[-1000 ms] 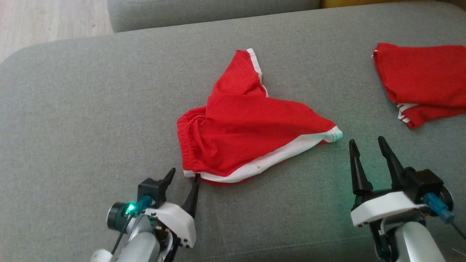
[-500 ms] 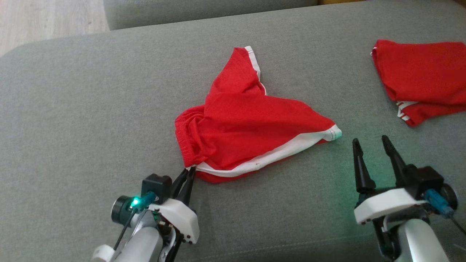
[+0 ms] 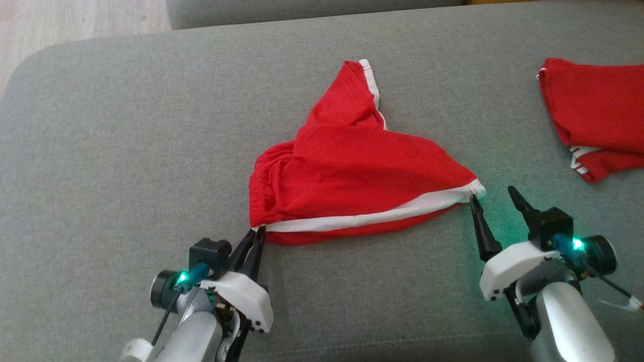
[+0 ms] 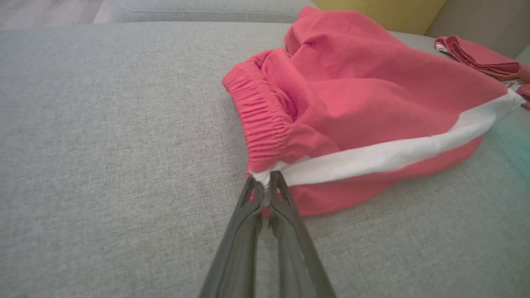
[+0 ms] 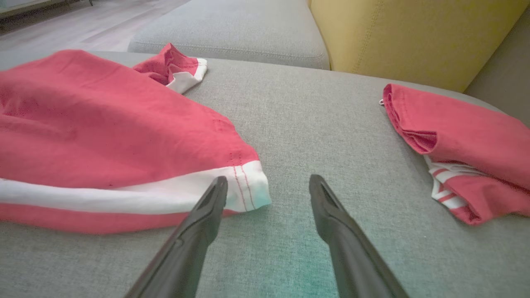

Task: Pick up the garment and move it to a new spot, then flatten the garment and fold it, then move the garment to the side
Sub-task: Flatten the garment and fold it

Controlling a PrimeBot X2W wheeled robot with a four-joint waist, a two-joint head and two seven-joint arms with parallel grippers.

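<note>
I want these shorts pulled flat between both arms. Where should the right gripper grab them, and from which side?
Probably the white-hemmed corner of the red shorts, just ahead of the right gripper. Come in low from the robot's side: that corner lies flat and juts out free on the cushion, opposite the waistband end pinched by the left gripper.

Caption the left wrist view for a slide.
Left gripper shut on the waistband corner of red shorts lying on a grey sofa cushion.
</note>
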